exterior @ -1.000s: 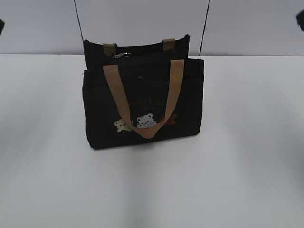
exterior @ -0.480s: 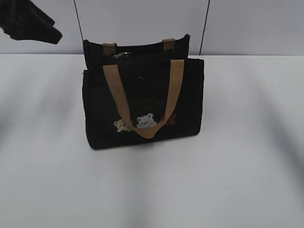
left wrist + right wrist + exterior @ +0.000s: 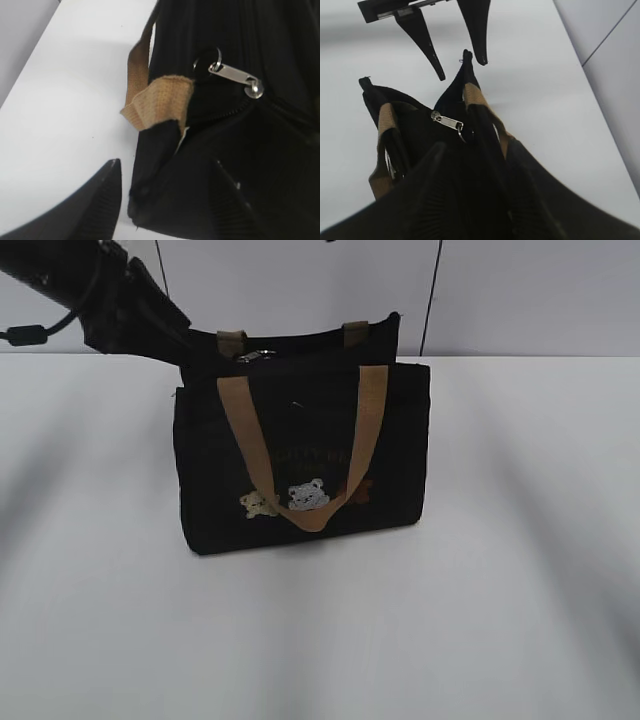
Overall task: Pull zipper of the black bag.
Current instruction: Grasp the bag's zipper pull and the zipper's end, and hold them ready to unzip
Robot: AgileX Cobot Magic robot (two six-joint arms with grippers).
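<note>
- The step in hand looks like the approach: the left gripper [image 3: 165, 200], its two dark ribbed fingers spread wide, straddles the end corner of the boxy black fabric bag [image 3: 300, 460] and pinches nothing.
- The small silver-grey metal zipper pull [image 3: 235, 79] lies flat on the black zip track just beyond and a little to the outer side of that gripper's fingertips, near the frayed end of a tan webbing strap [image 3: 160, 97]; metal and fingers are apart.
- The right gripper [image 3: 470, 165] hangs above the bag, its fingers about half open; the pull lies just ahead of them, untouched.
- My judgement: the zip is not yet drawn. Next, one gripper should steady the bag's end while the other closes on the pull and draws it along the track.
- Count: one bag, one zipper pull, two tan handles, three bear patches [image 3: 290, 498] on the front, two grippers, one white table [image 3: 500, 620].
</note>
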